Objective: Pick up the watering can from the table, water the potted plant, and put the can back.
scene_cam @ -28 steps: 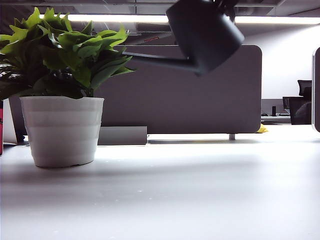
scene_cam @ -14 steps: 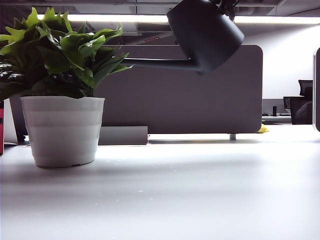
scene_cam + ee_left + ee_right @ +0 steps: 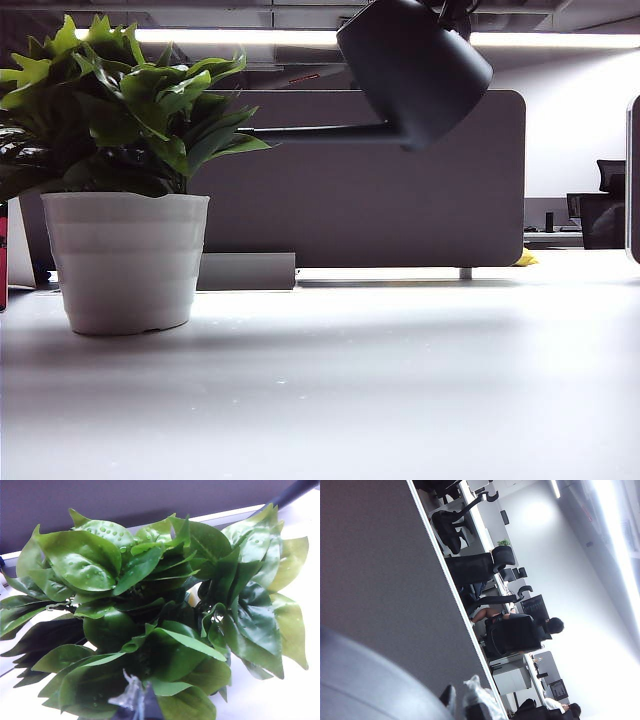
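Note:
The dark grey watering can (image 3: 415,65) hangs tilted high above the white table (image 3: 400,380), its long spout (image 3: 320,130) nearly level and reaching into the leaves of the potted plant (image 3: 120,110). The plant stands in a white ribbed pot (image 3: 125,260) at the left. My right gripper (image 3: 452,10) is shut on the can at the top edge. In the right wrist view its fingertips (image 3: 465,697) sit beside the blurred can body (image 3: 365,680). My left gripper (image 3: 134,700) hovers shut just over the wet leaves (image 3: 150,605), and the spout (image 3: 295,492) shows at one corner.
An upright grey partition panel (image 3: 400,200) stands behind the table, with a low grey box (image 3: 245,271) at its foot. A red object (image 3: 2,255) shows at the far left edge. Office chairs and desks (image 3: 510,630) lie beyond the panel.
The can has rolled a little further over. Its spout tip has dropped from slightly raised to about level, deeper among the leaves. The left arm has kept still.

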